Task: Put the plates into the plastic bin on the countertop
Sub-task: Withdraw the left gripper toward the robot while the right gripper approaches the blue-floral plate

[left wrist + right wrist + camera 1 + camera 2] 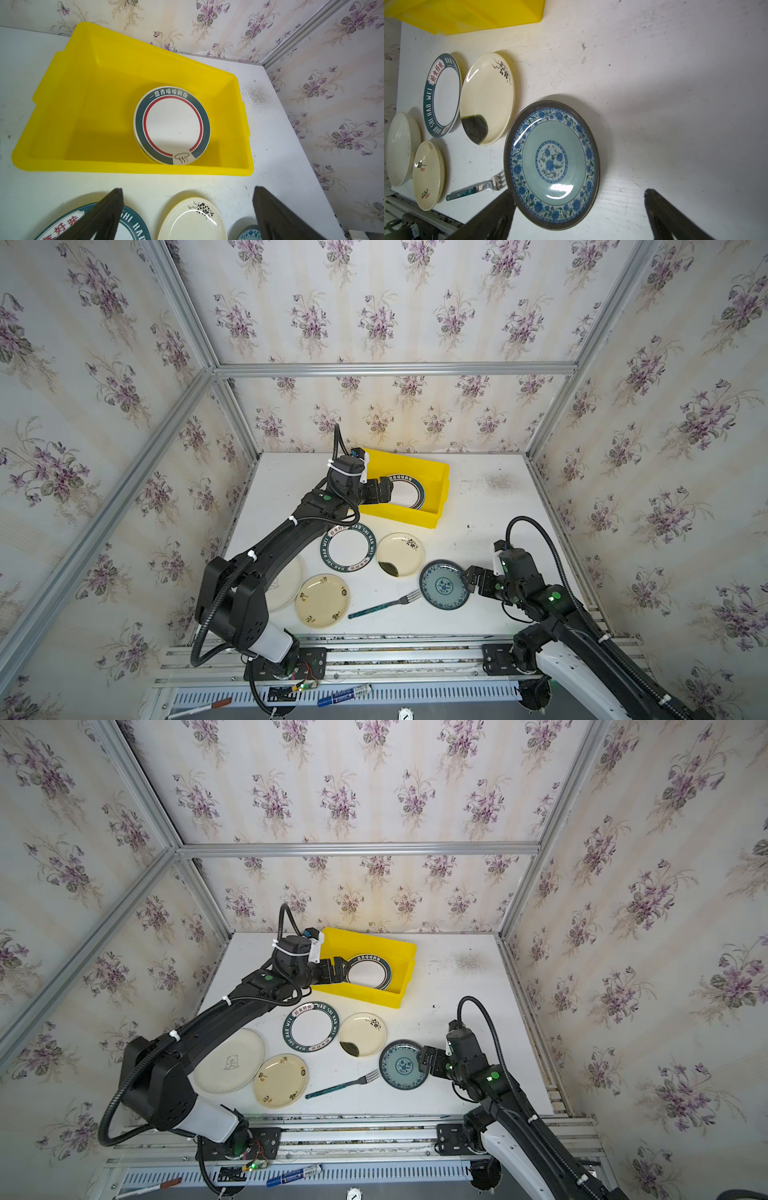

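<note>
- A bright yellow plastic bin (399, 517) with a wide rim stood near the back of the flat white counter (490, 506).
- In the right half of the bin lay a round white plate with a dark teal ring and a thin red line (172, 126). A pale edge showed under it, like another plate.
- The left pincer (390, 490) hung over the left half of the bin, just beside that plate. Its two fingers were spread wide and had nothing in them.
- Five more plates lay flat on the counter in front of the bin.
- Nearest the bin were a white plate with a dark teal lettered rim (348, 547) and a cream plate with a black sprig and a green patch (400, 554), side by side.
- Nearer the front lay a big pale plate with a tiny animal drawing (228, 1060), partly under the left arm, and a small cream plate with little marks (322, 600).
- A teal plate with blue flowers (444, 585) lay to the right.
- The right pincer (467, 580) was at that plate's edge, wide open and holding nothing. One finger (500, 209) was right at the rim; I could not tell if it touched.
- A silver fork with a sparkly teal handle (384, 605) lay between the small cream plate and the flowered plate.
</note>
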`<state>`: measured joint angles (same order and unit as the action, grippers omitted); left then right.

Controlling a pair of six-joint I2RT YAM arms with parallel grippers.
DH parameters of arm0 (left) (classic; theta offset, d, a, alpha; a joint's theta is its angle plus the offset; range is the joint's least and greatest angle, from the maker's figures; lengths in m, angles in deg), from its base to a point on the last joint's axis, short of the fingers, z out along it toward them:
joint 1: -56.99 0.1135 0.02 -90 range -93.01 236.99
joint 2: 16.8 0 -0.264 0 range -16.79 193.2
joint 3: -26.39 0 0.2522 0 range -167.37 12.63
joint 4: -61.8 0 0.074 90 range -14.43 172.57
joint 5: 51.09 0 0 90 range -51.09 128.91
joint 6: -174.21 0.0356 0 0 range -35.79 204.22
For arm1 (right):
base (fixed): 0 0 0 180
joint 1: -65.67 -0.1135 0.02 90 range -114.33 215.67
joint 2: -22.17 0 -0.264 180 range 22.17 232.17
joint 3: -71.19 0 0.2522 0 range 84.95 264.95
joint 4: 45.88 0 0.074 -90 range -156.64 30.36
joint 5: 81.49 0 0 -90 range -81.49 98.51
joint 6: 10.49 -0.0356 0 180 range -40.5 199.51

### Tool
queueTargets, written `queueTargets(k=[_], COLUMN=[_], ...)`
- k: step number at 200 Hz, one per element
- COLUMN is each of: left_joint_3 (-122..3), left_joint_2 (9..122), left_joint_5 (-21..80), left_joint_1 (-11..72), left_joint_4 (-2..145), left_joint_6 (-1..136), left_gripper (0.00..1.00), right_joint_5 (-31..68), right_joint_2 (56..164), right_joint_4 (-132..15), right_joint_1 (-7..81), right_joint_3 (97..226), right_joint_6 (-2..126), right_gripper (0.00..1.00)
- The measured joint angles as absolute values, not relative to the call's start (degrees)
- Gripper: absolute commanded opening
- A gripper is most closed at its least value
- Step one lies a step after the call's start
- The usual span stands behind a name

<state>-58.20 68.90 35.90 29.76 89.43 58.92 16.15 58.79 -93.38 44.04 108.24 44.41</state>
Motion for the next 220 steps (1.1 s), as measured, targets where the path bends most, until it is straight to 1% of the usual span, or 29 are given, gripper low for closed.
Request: queueTargets(k=[67,103,131,166,220], left_joint_3=[-43.2,-33.2,-25.6,-19.2,-14.0], left_joint_2=[51.7,43.6,39.3,36.0,28.8], left_joint_5=[39.0,43.0,45.0,43.9,41.6], left_joint_1=[28.7,28.5,28.5,28.5,28.5], left_joint_4=[89.8,86.7,83.9,79.2,76.0], left_joint_6=[56.7,56.8,57.2,58.0,60.1], left_gripper=[1.00,1.00,1.00,1.00,1.00], right_joint_5=[18.1,18.5,18.9,19.1,21.8], right_joint_2=[57.3,56.7,56.4,56.1,56.3], right_joint_4=[-92.2,-92.0,-91.8,-92.0,-88.6], right_joint_1=[45.4,45.5,45.6,45.7,46.1], right_joint_3=[107.0,105.5,104.0,103.1,100.0], right_joint_6=[44.4,43.3,41.8,40.3,37.7], right_gripper=[0.99,0.99,0.99,0.99,0.93])
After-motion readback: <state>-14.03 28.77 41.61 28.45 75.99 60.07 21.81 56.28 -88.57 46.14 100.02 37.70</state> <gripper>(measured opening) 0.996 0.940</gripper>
